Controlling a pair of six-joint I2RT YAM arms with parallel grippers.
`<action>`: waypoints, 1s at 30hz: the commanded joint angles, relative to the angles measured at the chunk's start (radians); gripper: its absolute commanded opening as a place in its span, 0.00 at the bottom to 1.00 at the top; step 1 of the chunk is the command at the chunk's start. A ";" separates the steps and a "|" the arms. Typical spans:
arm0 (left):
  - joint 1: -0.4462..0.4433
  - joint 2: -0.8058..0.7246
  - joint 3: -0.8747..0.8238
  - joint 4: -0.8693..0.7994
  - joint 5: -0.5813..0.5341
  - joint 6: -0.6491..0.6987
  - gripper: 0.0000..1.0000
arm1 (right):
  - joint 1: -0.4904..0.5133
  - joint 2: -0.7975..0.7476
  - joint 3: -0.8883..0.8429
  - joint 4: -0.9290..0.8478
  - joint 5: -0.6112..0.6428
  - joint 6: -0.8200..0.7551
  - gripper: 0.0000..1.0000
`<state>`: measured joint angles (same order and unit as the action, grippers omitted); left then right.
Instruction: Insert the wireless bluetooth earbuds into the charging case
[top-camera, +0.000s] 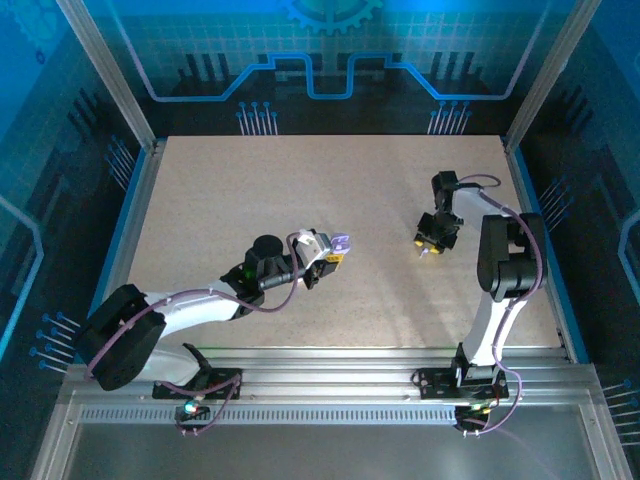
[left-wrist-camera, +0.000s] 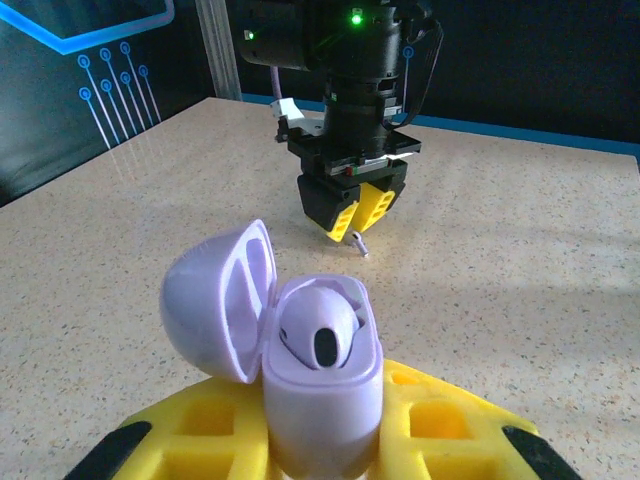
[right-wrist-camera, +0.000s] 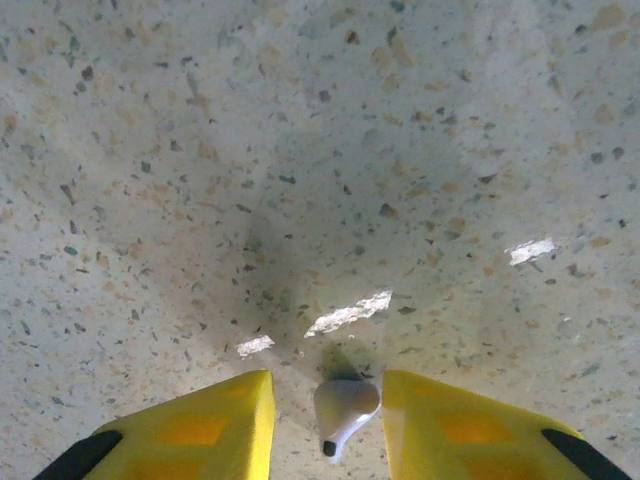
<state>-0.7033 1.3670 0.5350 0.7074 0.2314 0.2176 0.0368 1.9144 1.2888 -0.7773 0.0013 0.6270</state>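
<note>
My left gripper (left-wrist-camera: 322, 440) is shut on a lilac charging case (left-wrist-camera: 325, 405), held upright with its lid (left-wrist-camera: 212, 300) swung open to the left. One earbud (left-wrist-camera: 318, 330) sits in the case. From above, the case (top-camera: 341, 242) shows at the left gripper (top-camera: 333, 258) near the table's middle. The other earbud (right-wrist-camera: 345, 403), a tiny white piece, lies on the table between the yellow fingers of my right gripper (right-wrist-camera: 328, 400). It touches the right finger, and a gap separates it from the left finger (right-wrist-camera: 215, 420). The left wrist view shows the right gripper (left-wrist-camera: 352, 215) pointing down over this earbud (left-wrist-camera: 358, 246).
The speckled beige table (top-camera: 250, 190) is walled by a metal frame and blue panels (top-camera: 320, 60). The right arm (top-camera: 505, 260) stands at the right side, and a ribbed metal rail (top-camera: 320, 375) runs along the near edge.
</note>
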 joint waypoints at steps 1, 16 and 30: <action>-0.002 -0.014 0.022 0.004 -0.010 0.023 0.10 | 0.012 0.027 0.029 -0.050 0.029 -0.009 0.34; -0.001 -0.014 0.016 0.004 -0.009 0.025 0.10 | 0.039 0.058 0.040 -0.086 0.042 -0.016 0.34; 0.005 -0.005 0.026 0.012 -0.001 0.023 0.10 | 0.041 0.084 0.064 -0.099 0.086 -0.033 0.23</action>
<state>-0.7033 1.3670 0.5350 0.7071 0.2314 0.2203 0.0666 1.9697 1.3369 -0.8692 0.0597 0.6060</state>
